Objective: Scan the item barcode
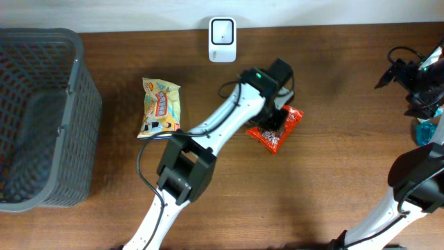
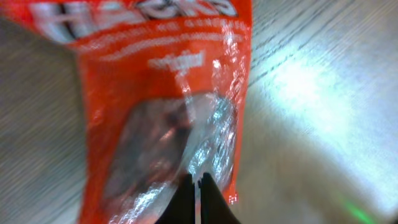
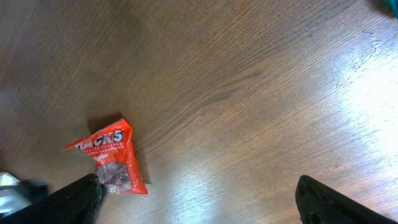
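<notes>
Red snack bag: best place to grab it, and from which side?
Keep pinching the thin end seam of the red snack bag, from above with the left gripper. It is held up off the table and the middle looks filled, so only the film edge fits between the jaws.

Red snack bag (image 1: 275,142), yellow packet (image 1: 160,106), grey basket (image 1: 82,104).

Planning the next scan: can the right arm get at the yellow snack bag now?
Probably not: the left arm stretches across the table between it and the yellow snack bag.
</notes>
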`<state>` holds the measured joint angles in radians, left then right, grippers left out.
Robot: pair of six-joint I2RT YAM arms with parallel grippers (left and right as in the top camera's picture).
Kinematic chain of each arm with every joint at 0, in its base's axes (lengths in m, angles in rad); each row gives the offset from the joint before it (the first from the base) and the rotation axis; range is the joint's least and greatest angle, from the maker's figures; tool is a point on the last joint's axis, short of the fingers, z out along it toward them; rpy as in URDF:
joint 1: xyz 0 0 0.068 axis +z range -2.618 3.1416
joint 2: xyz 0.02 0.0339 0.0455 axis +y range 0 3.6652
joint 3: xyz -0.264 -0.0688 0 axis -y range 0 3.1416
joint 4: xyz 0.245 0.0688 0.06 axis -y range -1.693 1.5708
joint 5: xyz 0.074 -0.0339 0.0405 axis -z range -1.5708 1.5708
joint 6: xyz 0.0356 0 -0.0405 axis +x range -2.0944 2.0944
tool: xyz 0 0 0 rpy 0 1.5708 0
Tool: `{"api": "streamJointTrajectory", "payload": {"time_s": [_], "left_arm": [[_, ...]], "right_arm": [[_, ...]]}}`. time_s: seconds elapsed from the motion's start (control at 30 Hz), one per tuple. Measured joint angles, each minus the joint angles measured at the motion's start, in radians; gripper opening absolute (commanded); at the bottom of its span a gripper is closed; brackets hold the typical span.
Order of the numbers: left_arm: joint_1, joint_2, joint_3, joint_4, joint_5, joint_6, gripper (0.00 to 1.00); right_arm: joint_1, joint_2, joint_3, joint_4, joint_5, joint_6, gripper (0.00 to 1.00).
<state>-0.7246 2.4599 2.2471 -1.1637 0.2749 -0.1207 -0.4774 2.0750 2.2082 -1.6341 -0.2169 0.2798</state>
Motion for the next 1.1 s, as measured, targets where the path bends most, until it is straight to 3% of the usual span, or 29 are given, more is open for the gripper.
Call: {"api": "streamJointTrajectory", "payload": {"time_s": [0.13,0.23,0.37,0.47,0.57,0.73,0.8,1.1], "left_arm": [[-0.027,-0.01,-0.099,0.097,-0.103,0.0,0.02],[-0.027,-0.033,-0.14,0.125,-0.265,0.0,0.0],[-0.01,-0.036,-0.143,0.083,-0.49,0.0,0.0],[0.024,-0.036,-0.117,0.018,-0.562,-0.015,0.0],[0.057,-0.043,-0.024,-0.009,-0.55,-0.06,0.0],[0.063,-0.063,-0.021,0.059,-0.24,-0.087,0.0],[0.056,-0.063,-0.047,0.103,-0.191,-0.094,0.0],[0.069,0.034,-0.05,0.185,-0.333,-0.106,0.0]], "right_arm": [[0.0,0.0,0.0,0.0,0.0,0.001,0.98],[0.0,0.0,0.0,0.0,0.0,0.0,0.98],[0.0,0.0,0.0,0.0,0.0,0.0,0.98],[0.0,0.0,0.0,-0.001,0.0,0.0,0.98],[0.0,0.0,0.0,0.0,0.0,0.001,0.98],[0.0,0.0,0.0,0.0,0.0,0.0,0.98],[0.0,0.0,0.0,0.0,0.0,0.0,0.98],[0.0,0.0,0.0,0.0,0.0,0.001,0.98]]}}
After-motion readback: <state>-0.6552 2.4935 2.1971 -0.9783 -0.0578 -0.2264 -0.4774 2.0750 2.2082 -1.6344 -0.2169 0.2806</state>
